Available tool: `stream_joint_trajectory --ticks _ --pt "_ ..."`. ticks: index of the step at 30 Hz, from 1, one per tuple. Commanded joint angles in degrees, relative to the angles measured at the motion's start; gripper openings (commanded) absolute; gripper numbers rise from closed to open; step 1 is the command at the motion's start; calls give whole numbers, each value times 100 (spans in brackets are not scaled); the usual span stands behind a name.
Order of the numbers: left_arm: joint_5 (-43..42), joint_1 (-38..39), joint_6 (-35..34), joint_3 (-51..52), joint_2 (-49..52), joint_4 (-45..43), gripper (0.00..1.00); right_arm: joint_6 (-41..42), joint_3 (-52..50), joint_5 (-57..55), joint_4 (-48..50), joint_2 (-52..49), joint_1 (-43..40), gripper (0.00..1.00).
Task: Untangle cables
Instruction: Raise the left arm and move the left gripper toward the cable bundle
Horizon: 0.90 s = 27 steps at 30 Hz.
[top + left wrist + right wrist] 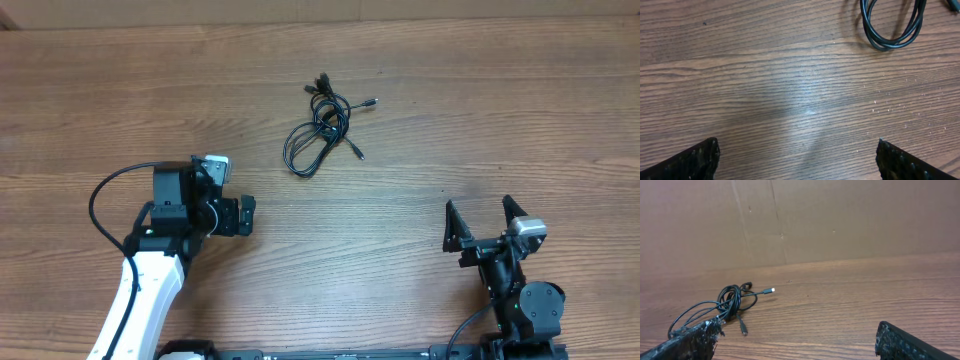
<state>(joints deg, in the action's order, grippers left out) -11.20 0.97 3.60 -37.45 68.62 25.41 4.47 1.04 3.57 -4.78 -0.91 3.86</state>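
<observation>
The cables point(322, 122) lie in one tangled black bundle on the wooden table, at the far middle, with plug ends sticking out to the right. A loop of them shows at the top of the left wrist view point(892, 27), and the whole bundle shows at the left of the right wrist view point(727, 305), one silver tip pointing right. My left gripper point(247, 216) is open and empty, left of and nearer than the bundle. My right gripper point(482, 222) is open and empty at the near right, well apart from the cables.
The wooden table point(450, 110) fills the view. A brown cardboard wall point(840, 220) stands behind its far edge. The thick black wires of the two arms hang near the arm bases at the front.
</observation>
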Motion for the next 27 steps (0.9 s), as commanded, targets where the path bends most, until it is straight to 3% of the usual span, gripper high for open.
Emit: stream_joint_trajectory --ticks 1,27 --pt "-94 -20 120 -177 70 22 99 -4 -55 -55 13 9 26 100" --pt "-682 190 501 -238 76 59 100 -2 -55 -55 13 9 26 100"
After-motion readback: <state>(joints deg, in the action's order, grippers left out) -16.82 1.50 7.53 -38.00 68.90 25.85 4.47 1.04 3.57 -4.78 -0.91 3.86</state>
